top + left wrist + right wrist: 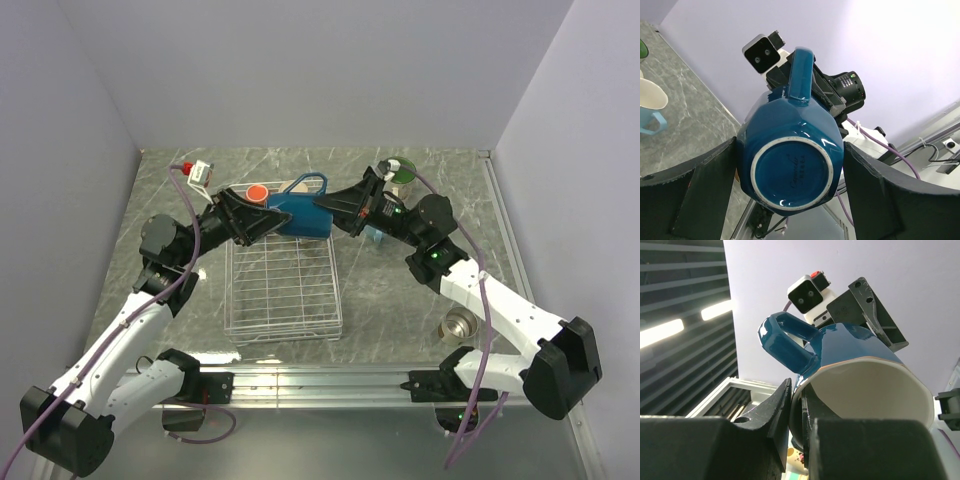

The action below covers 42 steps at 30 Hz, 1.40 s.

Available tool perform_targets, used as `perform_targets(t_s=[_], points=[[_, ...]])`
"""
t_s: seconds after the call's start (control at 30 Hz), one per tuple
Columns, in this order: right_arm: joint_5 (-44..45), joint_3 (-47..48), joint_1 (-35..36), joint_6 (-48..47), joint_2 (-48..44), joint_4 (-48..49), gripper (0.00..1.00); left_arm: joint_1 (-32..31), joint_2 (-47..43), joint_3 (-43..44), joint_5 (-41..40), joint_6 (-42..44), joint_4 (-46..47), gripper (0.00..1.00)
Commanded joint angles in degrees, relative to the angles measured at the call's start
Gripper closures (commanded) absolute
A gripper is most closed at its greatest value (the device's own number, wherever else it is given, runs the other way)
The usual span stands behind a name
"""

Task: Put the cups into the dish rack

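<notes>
The dark blue mug (303, 217) hangs on its side in the air over the far end of the white wire dish rack (283, 290), held between both grippers. My left gripper (268, 222) is shut on its base end; in the left wrist view the fingers (710, 195) press both sides of the mug (790, 165). My right gripper (326, 208) is shut on the mug's rim (865, 375), one finger inside and one outside. The rack holds an orange-red cup. A green-lined cup (400, 170), a light blue mug (375, 236) and a metallic cup (460, 325) stand on the table.
A beige object (300, 184) shows just behind the blue mug. In the left wrist view a cream cup (651, 95) and the light blue mug (650, 124) sit at the left. The metal rail (330, 380) runs along the near edge, and walls close three sides.
</notes>
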Motion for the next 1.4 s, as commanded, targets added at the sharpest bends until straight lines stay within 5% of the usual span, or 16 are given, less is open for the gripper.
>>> perform_targets(t_s=[0.0, 0.17, 0.23, 0.47, 0.53, 1.13, 1.37], points=[[0.1, 0.6, 2.7, 1.0, 1.3, 4.9, 1.00, -1.5, -0.2, 2.7, 3.1, -0.4, 3.8, 0.53], [-0.1, -0.1, 2.8, -0.1, 1.1, 3.7, 1.00, -1.5, -1.0, 4.0, 2.4, 1.4, 0.3, 0.99], [-0.1, -0.3, 2.8, -1.8, 0.4, 0.3, 1.00, -1.5, -1.6, 4.4, 1.6, 2.7, -2.6, 0.99], [0.4, -1.7, 2.6, -6.4, -2.0, -8.0, 0.52, -1.5, -3.9, 3.9, 0.1, 4.9, -8.2, 0.99], [0.6, -2.3, 2.5, -7.4, -2.6, -9.9, 0.45, -1.4, -4.4, 4.0, -0.4, 6.0, -10.5, 1.00], [0.5, -9.6, 1.2, -10.2, -7.3, -14.9, 0.41, -1.5, -8.4, 4.4, -10.3, 12.6, -23.7, 1.00], [0.3, -10.6, 0.5, -12.9, -8.8, -18.7, 0.42, -1.5, -9.6, 8.2, -20.0, 21.3, -37.4, 0.99]])
